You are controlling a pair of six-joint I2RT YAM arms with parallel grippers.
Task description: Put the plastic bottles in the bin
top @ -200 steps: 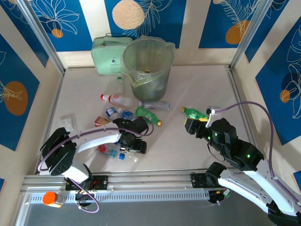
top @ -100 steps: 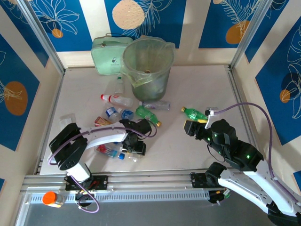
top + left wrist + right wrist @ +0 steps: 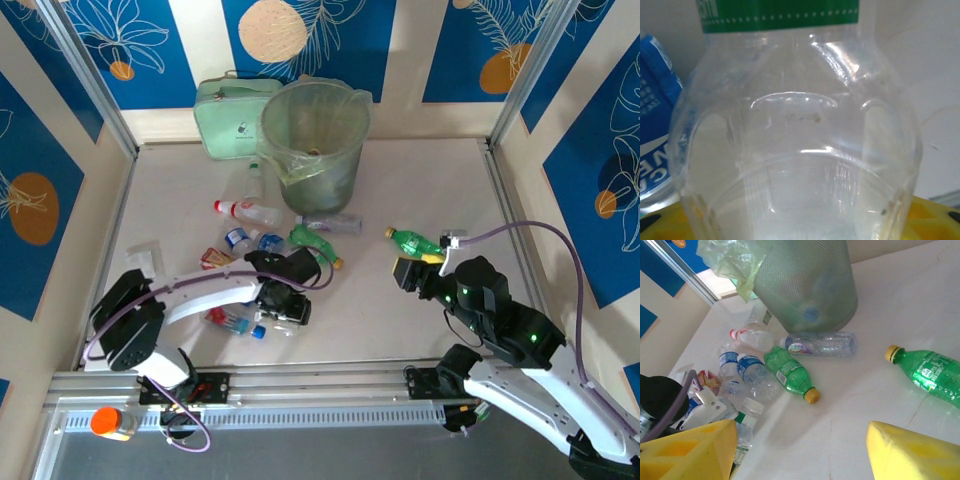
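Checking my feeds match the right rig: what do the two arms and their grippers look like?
The left arm and right arm have white curved links and black joint housings, each trailing a looping lilac cable. Small green lights glow on the right arm's black housing. The right gripper has chunky yellow fingers with moulded recesses; the left gripper has yellow fingers too.

You are looking at a pale table [image 3: 430,190] carrying the grey bin [image 3: 315,140] at the back, a pale green case [image 3: 232,118] sitting just beside it. A clear bottle [image 3: 332,225] is lying at the bin's foot, a green bottle [image 3: 312,243] near it, a second green bottle [image 3: 415,241] lying apart on the right, and a red-capped bottle [image 3: 248,212] and blue-labelled bottles [image 3: 250,241] are lying on the left.
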